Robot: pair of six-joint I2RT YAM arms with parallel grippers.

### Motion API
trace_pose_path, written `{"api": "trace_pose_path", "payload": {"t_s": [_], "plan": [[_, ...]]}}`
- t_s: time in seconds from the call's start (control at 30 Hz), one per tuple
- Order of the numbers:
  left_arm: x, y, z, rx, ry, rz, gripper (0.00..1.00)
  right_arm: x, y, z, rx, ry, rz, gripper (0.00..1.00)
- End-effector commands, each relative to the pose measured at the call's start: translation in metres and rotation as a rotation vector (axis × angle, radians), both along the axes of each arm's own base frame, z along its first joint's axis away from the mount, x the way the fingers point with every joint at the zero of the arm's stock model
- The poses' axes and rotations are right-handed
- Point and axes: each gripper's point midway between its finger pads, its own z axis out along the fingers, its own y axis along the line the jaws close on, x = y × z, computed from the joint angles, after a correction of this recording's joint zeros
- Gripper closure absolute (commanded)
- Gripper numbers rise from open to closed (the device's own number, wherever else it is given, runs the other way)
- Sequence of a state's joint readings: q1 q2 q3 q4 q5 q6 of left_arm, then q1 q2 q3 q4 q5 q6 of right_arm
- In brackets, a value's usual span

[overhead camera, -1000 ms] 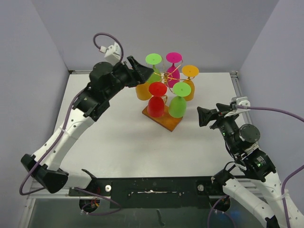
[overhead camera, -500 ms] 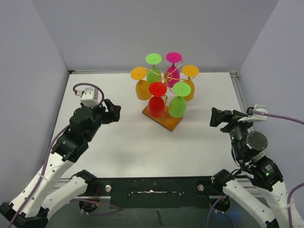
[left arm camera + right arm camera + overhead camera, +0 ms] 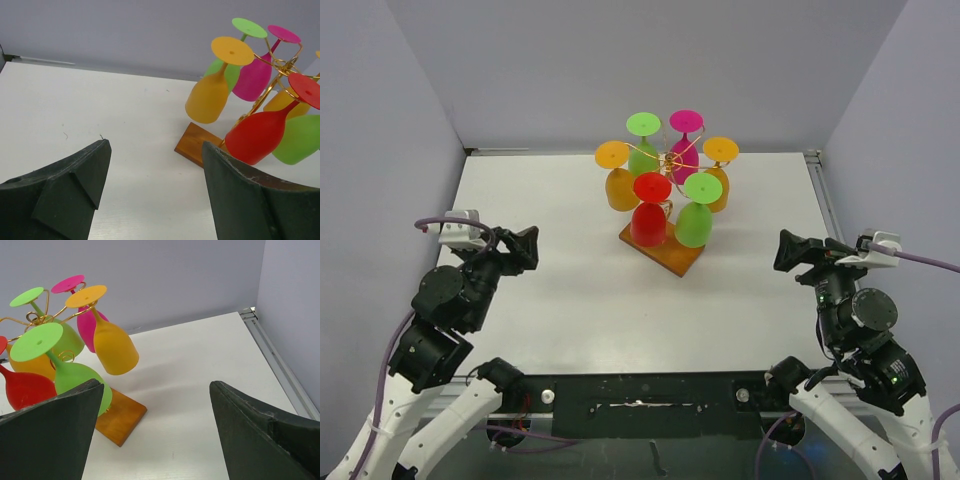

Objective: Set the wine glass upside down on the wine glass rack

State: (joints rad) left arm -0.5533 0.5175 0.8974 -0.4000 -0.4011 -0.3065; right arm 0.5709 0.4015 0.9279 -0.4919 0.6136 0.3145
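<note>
Left pincer (image 3: 155,150) and right pincer (image 3: 156,387) gape empty. Caution: a sweeping arm could unseat glasses (image 3: 649,224) hanging loosely on the rack (image 3: 670,260).

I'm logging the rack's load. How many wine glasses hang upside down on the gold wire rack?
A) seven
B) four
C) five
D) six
D: six hang bowl-down from the gold wire rack with the brown wooden base: the left orange wine glass, the right orange wine glass, the back green wine glass, the front green wine glass, the magenta wine glass and the red wine glass.
</note>
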Motion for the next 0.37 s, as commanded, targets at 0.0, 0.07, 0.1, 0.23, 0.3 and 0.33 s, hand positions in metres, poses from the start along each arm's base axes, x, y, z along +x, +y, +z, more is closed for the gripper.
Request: {"api": "trace_pose_path", "payload": {"t_s": [0.0,0.07,0.1,0.23,0.3,0.33], "plan": [[-0.0031,0.0072,0.0387,-0.005,-0.098,0.016,0.29,-0.0077,-0.0084,0.0209,0.019,-0.054,-0.017,0.09],[-0.0039,0.0064,0.0417,-0.009,-0.106,0.010,0.29,-0.0080,-0.0082,0.0217,0.019,-0.056,-0.015,0.09],[-0.0038,0.0060,0.0420,-0.010,-0.107,0.008,0.29,-0.0083,-0.0083,0.0224,0.019,-0.057,-0.014,0.09],[-0.0048,0.0054,0.0432,-0.017,-0.114,0.002,0.29,-0.0075,-0.0087,0.0215,0.021,-0.054,-0.020,0.10],[-0.0043,0.0054,0.0422,-0.016,-0.112,0.003,0.29,-0.0062,-0.0081,0.0201,0.023,-0.044,-0.024,0.09],[-0.0044,0.0052,0.0421,-0.017,-0.112,0.003,0.29,-0.0056,-0.0073,0.0196,0.022,-0.040,-0.021,0.09]]}}
